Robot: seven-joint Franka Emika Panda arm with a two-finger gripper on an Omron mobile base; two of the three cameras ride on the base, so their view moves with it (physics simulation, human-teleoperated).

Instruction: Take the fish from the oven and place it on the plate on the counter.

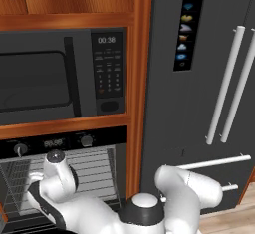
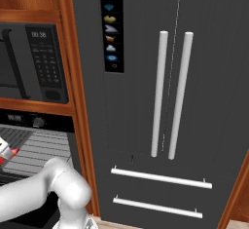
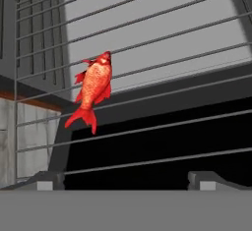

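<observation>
Microwave [image 1: 60, 76] display [image 1: 106, 40] reads "00:38" in left base view, same in right base view. Keypad below it has small marks, too blurry to read. Fridge [image 2: 165, 77] panel top shows digits, cut off and unclear, approx. "88"; coloured icons below, no text. Oven [image 1: 60, 148] display [image 1: 53, 143] blurred, not readable.

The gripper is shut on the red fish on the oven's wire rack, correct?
Not quite. In the hand view the gripper is open, both fingertips apart and short of the fish, which lies untouched on the oven's wire rack.
</observation>
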